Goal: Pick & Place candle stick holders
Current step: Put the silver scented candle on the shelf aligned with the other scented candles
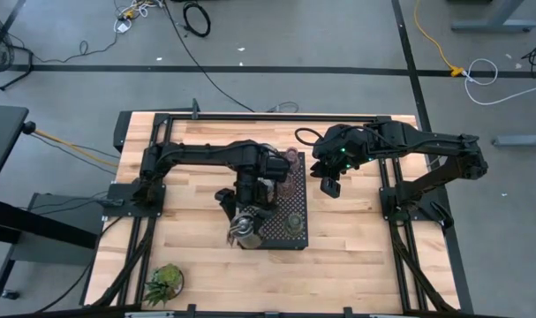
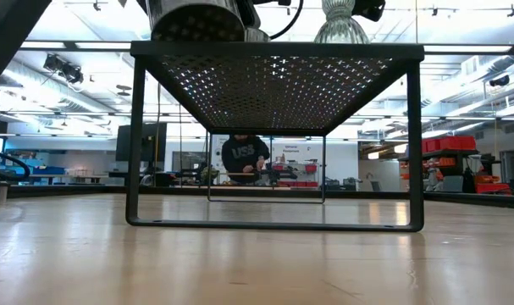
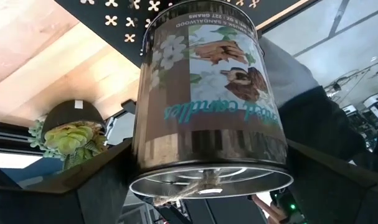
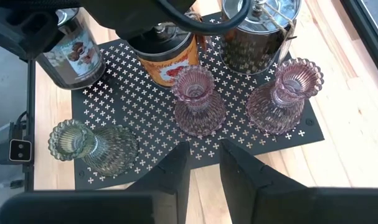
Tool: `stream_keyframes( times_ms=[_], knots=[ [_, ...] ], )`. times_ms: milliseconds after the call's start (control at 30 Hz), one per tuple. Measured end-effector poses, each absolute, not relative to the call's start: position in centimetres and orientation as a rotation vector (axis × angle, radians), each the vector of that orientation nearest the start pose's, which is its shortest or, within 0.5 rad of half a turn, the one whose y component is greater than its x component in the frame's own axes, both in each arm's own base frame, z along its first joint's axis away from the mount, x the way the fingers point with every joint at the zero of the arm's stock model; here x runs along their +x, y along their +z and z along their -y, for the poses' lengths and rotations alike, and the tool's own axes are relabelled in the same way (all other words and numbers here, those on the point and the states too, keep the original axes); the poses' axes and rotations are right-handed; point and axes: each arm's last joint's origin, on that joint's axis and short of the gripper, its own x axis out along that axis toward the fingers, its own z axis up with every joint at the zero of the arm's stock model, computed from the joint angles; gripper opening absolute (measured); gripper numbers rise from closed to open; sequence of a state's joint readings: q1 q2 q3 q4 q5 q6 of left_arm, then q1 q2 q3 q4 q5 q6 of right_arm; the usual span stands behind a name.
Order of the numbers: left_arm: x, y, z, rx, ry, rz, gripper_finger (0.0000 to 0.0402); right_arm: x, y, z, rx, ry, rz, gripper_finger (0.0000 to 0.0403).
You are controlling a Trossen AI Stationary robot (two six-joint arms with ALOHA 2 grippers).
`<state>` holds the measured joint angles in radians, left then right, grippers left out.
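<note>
— Where was the held holder, and why there?

— A silvery tin holder (image 3: 204, 106) was clamped by the left gripper (image 1: 243, 228) at the tray's (image 4: 282, 143) seven-o'clock corner, presumably for placing.

— The other arm?

— The right gripper (image 4: 204, 163) was noted hovering at two o'clock, fingers parted, nothing grasped, facing the pink holders (image 4: 196, 99).

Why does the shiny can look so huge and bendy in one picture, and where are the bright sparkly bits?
Left wrist view: the silvery tin sits right by the lens between the left gripper fingers, so it bulges; bright streaks run across its rim. Low view: ceiling lights shine through the perforated tray. Right wrist view: the pink glass holders glint.
</note>
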<state>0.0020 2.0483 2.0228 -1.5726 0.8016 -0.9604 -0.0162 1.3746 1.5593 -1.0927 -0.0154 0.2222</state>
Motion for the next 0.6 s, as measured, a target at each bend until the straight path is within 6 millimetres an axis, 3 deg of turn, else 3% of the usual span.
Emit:
stream_keyframes(
  times_ms=[600],
  knots=[
    [38.0,31.6,0.5,-1.359,0.22,-1.673,0.0385,25.8,39.1,0.4,0.219,-0.1,-0.898,0.0084]
  ],
)
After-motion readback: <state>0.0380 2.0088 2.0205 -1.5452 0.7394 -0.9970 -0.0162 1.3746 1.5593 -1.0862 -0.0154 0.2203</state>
